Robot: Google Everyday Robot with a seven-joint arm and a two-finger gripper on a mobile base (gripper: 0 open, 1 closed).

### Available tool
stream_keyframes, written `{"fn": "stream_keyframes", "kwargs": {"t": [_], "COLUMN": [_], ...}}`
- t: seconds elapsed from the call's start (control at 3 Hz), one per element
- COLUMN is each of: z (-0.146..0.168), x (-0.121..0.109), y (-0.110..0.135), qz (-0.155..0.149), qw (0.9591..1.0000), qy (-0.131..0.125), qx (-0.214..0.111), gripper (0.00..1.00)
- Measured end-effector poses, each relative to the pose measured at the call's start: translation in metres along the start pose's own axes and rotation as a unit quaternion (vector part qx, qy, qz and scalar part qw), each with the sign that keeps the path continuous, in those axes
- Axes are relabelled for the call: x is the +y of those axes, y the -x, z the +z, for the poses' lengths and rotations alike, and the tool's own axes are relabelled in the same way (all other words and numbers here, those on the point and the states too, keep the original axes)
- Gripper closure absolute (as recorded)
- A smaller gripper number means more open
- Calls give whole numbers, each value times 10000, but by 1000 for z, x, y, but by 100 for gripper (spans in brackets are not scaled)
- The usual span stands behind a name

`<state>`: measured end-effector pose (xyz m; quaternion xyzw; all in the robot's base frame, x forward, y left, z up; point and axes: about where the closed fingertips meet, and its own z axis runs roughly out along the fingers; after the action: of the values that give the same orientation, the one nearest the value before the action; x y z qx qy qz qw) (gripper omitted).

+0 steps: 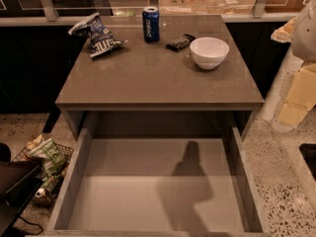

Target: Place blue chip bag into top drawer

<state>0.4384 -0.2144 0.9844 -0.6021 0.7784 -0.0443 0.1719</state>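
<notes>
Your items, left to right: blue chip bag (98,36), crumpled on the counter (148,78), far left of the end effector (297,93); soda can (151,23); white bowl (209,52), nearer; top drawer (123,191), open, lower centre. The end effector is at the right edge, and its grip is open.

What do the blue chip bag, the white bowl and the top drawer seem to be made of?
Blue chip bag: probably foil or plastic film; crumpled, with glints. White bowl: likely glazed ceramic, maybe plastic; smooth, soft shine. Top drawer: matte grey-brown board, perhaps laminate; flat, no shine. The hand is partly in view at right.
</notes>
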Motion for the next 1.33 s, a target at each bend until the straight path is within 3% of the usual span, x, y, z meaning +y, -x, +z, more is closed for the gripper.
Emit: {"fn": "stream_keyframes", "kwargs": {"t": [0.33, 0.67, 1.0, 1.33], "z": [0, 6, 30, 52], "x": [0, -13, -36, -52], "y": [0, 16, 62, 119], "qz": [0, 227, 666, 1063], "qw": [10000, 9991, 9914, 9763], "qy": [-1, -184, -321, -412], "qx": [0, -317, -1084, -1837], "gripper": [0, 0, 0, 0]}}
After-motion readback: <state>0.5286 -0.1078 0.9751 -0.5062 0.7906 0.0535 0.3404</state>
